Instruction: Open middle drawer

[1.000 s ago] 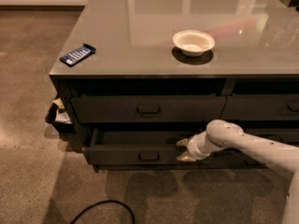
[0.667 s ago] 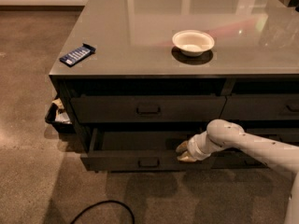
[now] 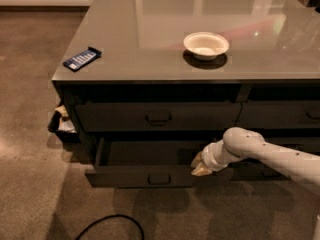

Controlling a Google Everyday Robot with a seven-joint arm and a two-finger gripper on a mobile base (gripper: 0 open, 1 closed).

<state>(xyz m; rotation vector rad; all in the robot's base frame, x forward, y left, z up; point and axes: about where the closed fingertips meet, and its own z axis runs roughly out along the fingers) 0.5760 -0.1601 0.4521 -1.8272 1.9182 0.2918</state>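
Middle drawer (image 3: 120,177) sits partly out below the tabletop (image 3: 150,54), dark inside showing. The gripper (image 3: 200,167) is at the right end of the drawer front's top edge, well off the centre handle (image 3: 159,179). Whether it grips, I cannot tell. The danger as I judge it: an off-centre pull could skew and jam the drawer, or the gripper could slip off the edge.
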